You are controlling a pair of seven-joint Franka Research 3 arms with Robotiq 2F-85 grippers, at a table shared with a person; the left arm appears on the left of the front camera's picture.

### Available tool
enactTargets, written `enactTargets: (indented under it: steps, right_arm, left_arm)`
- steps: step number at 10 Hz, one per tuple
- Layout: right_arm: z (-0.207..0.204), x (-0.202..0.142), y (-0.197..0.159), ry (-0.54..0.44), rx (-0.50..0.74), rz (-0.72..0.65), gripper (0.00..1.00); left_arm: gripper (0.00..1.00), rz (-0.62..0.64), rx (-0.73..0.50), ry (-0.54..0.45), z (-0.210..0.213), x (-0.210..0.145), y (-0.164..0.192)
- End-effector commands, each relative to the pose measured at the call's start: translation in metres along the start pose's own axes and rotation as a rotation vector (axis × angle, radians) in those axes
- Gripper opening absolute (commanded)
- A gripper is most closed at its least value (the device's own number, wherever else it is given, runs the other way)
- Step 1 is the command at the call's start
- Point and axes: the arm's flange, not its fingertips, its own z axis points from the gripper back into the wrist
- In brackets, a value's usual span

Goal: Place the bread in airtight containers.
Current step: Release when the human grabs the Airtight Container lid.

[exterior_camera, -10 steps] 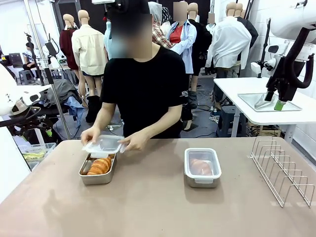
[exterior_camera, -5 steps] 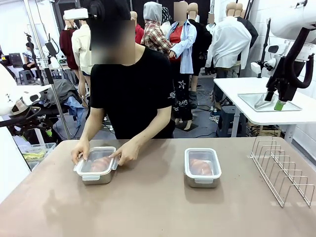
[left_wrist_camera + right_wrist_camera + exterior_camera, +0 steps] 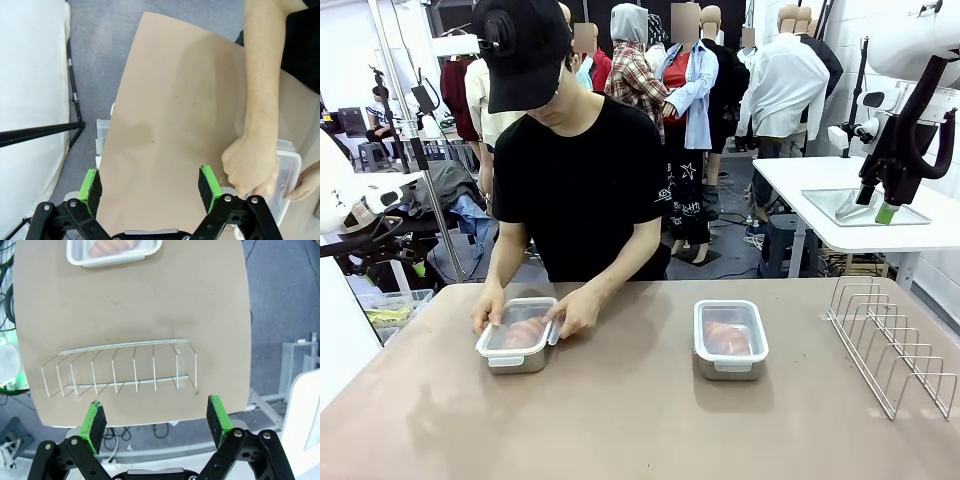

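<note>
Both end effectors hang above the counter with their green-padded jaws spread wide and nothing between them: the left end effector looks down on the counter near the person's hand, and the right end effector sits over the wire rack at the counter's right end. Neither has changed its spread over the last second. What has changed is at the person's side: a second ago the clear lid was held lifted above the left tin with its croissant uncovered, and now the lid lies flat on that tin, as it already did half a second ago. There are two tins, each lidded, and one croissant shows through each lid: one in the left tin, one in the right tin as a golden-brown shape. The two tins stand well apart on the counter. The person leans over the left tin with both arms reaching down, one hand against its far left corner, the other hand pressing the lid's right edge.
</note>
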Motion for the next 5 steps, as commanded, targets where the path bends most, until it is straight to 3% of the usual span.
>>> enactTargets:
  steps: [1,5]
  right_arm:
    - [-0.0002,0.0023,0.0002,0.018,0.012,-0.015,1.0]
    - [-0.0002,0.0023,0.0002,0.018,0.012,-0.015,1.0]
  left_arm:
    - [1.0,-0.004,0.009,-0.007,0.0018,0.0005,0.0012]
    - [1.0,-0.004,0.009,-0.007,0.0018,0.0005,0.0012]
